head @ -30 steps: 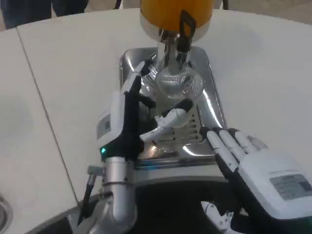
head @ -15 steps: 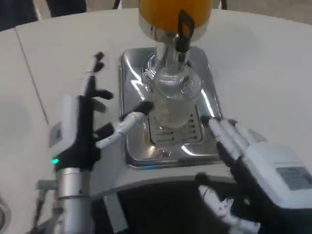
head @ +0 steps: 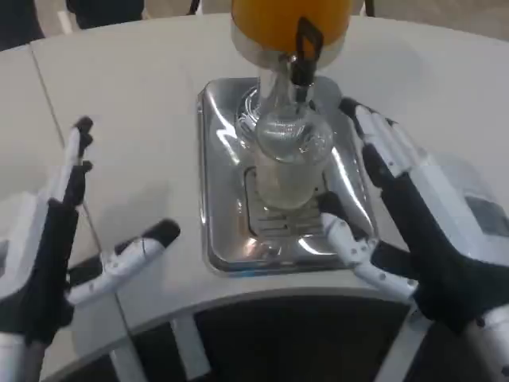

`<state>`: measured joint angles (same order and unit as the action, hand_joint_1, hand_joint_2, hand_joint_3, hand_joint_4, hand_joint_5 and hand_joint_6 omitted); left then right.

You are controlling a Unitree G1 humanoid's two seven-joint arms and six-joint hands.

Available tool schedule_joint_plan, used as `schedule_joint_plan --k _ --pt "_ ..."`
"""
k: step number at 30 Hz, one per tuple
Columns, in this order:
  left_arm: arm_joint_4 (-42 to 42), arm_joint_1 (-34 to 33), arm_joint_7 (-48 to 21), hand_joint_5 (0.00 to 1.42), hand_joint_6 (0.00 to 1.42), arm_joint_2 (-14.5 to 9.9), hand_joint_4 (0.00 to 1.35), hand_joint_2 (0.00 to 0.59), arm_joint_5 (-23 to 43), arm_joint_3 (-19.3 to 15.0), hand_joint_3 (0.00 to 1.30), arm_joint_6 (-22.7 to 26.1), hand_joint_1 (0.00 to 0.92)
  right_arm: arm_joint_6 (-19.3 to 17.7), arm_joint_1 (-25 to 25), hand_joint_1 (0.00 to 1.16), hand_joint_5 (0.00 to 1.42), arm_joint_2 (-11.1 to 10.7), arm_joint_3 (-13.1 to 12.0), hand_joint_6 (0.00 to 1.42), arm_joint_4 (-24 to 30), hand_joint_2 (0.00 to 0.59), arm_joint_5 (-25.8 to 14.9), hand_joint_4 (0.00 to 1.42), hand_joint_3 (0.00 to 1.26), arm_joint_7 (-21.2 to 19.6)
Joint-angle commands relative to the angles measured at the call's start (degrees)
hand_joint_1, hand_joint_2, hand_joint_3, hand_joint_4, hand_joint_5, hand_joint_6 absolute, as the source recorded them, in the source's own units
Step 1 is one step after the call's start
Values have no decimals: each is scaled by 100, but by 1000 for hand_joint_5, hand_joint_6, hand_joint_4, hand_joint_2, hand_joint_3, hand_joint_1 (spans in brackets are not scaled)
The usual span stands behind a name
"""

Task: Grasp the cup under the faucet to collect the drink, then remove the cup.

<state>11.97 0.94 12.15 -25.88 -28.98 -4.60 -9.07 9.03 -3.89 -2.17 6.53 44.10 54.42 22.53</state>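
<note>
Head view, clear cup (head: pixel 284 163) under faucet (head: pixel 302 49), right hand (head: pixel 413 215) spread beside it, seemingly not touching, left hand (head: pixel 60 247) spread wide

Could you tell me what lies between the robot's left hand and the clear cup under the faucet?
In the head view, bare white table and the raised left rim of the shiny drip tray separate the left hand from the cup; nothing else lies there.

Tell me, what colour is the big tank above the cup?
Orange. The tank shows best in the head view, above the clear cup.
</note>
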Motion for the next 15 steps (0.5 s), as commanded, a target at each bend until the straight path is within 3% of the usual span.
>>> schedule_joint_plan --k 1,6,9,15 --pt "871 762 -411 0 5 -301 0 51 -725 -115 0 132 64 662 -510 486 0 479 -49 65 -272 558 -432 0 0 -163" --pt "1466 1234 -806 0 0 -362 0 58 -1518 -16 0 313 69 1436 -1068 504 0 776 -107 49 -136 555 -860 0 0 -5" --pt "1728 1395 -967 0 0 -269 0 58 -1848 38 0 410 53 1457 -1347 507 0 549 -96 48 -52 552 -1007 0 0 -53" --pt "1944 1690 -764 0 0 42 0 60 -2153 108 0 398 32 1822 -2007 509 0 676 -236 38 -468 548 -1644 0 0 -265"
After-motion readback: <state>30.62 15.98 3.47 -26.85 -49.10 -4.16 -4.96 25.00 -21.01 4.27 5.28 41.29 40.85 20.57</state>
